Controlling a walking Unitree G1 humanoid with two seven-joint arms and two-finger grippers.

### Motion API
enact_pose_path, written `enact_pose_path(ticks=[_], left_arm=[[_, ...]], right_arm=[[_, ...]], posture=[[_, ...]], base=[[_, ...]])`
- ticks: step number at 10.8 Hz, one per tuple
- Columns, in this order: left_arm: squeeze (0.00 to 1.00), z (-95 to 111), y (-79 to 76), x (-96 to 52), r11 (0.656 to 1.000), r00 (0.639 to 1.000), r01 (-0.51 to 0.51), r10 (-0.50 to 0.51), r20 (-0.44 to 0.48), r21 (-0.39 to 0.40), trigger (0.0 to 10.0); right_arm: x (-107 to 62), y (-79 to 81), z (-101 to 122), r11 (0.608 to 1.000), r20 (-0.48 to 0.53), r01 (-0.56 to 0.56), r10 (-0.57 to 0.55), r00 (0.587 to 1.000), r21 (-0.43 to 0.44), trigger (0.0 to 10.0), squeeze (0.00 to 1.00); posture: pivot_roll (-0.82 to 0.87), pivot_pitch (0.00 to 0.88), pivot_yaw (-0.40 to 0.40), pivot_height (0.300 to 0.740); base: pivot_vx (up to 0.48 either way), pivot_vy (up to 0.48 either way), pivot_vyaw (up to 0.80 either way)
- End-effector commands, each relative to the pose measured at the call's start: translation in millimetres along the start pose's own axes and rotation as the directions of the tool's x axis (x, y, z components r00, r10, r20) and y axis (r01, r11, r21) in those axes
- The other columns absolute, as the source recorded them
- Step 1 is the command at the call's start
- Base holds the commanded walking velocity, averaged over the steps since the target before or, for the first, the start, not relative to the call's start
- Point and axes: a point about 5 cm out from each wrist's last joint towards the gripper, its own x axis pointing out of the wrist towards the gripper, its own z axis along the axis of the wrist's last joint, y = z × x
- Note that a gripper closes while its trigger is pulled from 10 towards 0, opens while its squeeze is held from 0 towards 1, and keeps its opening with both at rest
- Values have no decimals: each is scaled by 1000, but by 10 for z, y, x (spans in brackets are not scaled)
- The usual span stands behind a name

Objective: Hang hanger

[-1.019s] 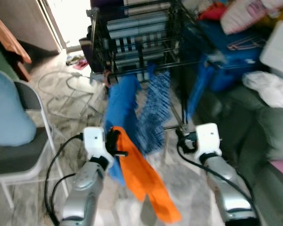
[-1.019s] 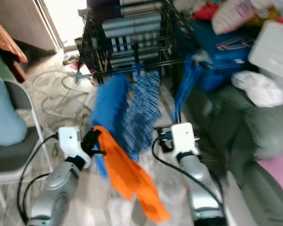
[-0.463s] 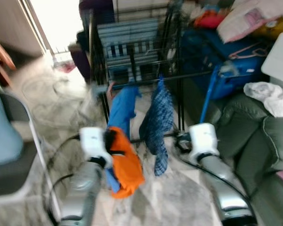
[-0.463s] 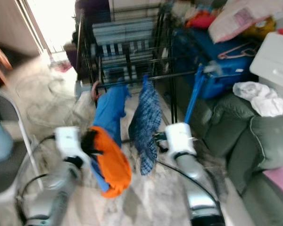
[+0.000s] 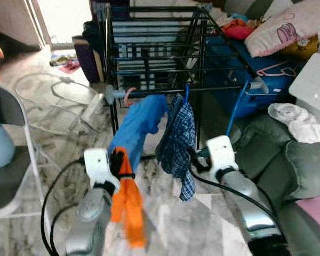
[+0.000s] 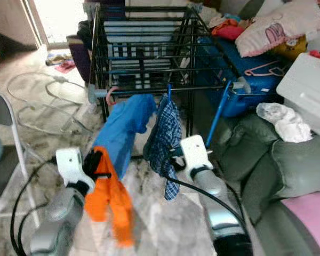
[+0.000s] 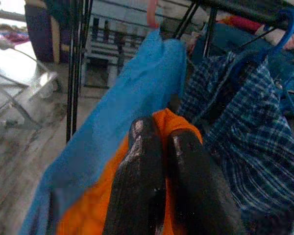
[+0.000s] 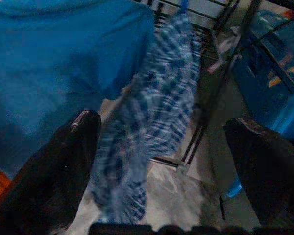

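1. Two garments hang from the black metal drying rack (image 5: 149, 58): a bright blue cloth (image 5: 136, 128) on a pink hanger hook (image 5: 129, 95) and a blue checked shirt (image 5: 178, 141) on a blue hanger (image 7: 284, 24).
2. The left gripper (image 7: 159, 161), fingers pinched together, holds an orange cloth (image 5: 127, 200) below the blue cloth.
3. The right gripper (image 8: 161, 161), fingers spread wide, sits just beside the checked shirt.

head views downward, wrist views close, sharing rack (image 5: 149, 58)
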Motion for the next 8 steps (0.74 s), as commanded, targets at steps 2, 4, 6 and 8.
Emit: enact_pose_path(ticks=[2,4,6,8], left_arm=[[0,99,17,35,1000,999,9,-10,38,16,10000],[0,11,35,-11,1000,1000,-7,7,-3,-5,10000],[0,56,-34,73,998,999,52,-52,-6,36,10000],[0,69,11,102,1000,1000,16,-16,-14,6,10000]], right_arm=[[19,68,41,1000,14,-21,21,1000,-15,10000,0],[21,-157,-48,983,24,175,-177,984,44,10000,0],[20,-262,-37,972,30,221,-224,974,80,10000,0],[-8,-294,-62,969,32,236,-239,971,71,10000,0]], posture=[[-120,0,-27,740],[-136,0,83,740],[-153,0,110,740],[-166,0,108,740]], base=[[0,0,0],[0,0,0],[0,0,-241],[0,-176,0]])
